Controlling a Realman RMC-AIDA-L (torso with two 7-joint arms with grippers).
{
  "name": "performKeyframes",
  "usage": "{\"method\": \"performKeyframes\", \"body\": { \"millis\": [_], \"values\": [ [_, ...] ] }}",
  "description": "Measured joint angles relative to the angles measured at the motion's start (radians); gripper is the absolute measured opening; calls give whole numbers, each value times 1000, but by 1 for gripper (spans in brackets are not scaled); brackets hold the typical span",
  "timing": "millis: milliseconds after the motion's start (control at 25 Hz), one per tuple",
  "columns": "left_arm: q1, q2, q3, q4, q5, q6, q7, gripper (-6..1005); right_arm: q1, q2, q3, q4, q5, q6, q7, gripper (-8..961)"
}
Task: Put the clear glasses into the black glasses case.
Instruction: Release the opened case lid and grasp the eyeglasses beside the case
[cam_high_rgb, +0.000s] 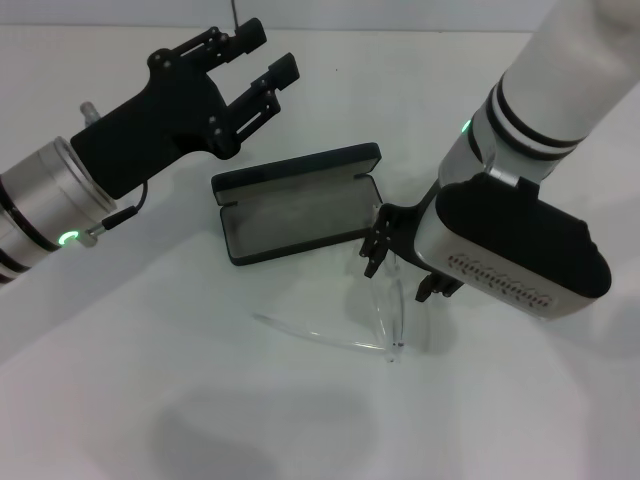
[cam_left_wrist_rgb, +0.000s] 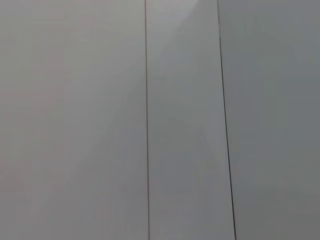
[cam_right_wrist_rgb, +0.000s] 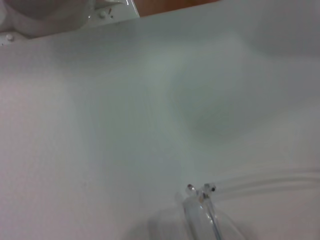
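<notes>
The black glasses case (cam_high_rgb: 295, 205) lies open on the white table in the head view, grey lining up and lid toward the back. In front of it, to the right, the clear glasses (cam_high_rgb: 385, 312) rest on the table, one thin arm (cam_high_rgb: 300, 330) stretching left. My right gripper (cam_high_rgb: 405, 265) is low over the lens, fingers apart on either side of it, just off the case's right end. The right wrist view shows the glasses' hinge (cam_right_wrist_rgb: 200, 190). My left gripper (cam_high_rgb: 258, 62) hangs open and empty above the table, behind and left of the case.
White tabletop (cam_high_rgb: 150, 380) surrounds the case and glasses. The left wrist view shows only pale wall panels (cam_left_wrist_rgb: 180, 120) with two dark seams. A white part of the robot (cam_right_wrist_rgb: 50, 15) shows at the edge of the right wrist view.
</notes>
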Motion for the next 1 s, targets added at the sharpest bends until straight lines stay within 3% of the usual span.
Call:
{"method": "performKeyframes", "body": {
  "millis": [240, 440, 640, 760, 1000],
  "values": [
    [1, 0, 0, -1, 0, -7, 0, 479, 4, 0, -32, 27, 5, 41, 6, 589],
    [1, 0, 3, -2, 0, -7, 1, 479, 10, 0, -39, 52, 7, 60, 7, 521],
    [-2, 0, 3, -3, 1, -9, 1, 479, 10, 0, -32, 55, 10, 56, 9, 398],
    [-4, 0, 2, -3, 1, -10, 1, 479, 8, 0, -21, 53, 8, 53, 19, 220],
    [-4, 0, 2, -3, 2, -10, 1, 479, -5, -1, -2, 28, -30, 48, 77, 43]
  ]
}}
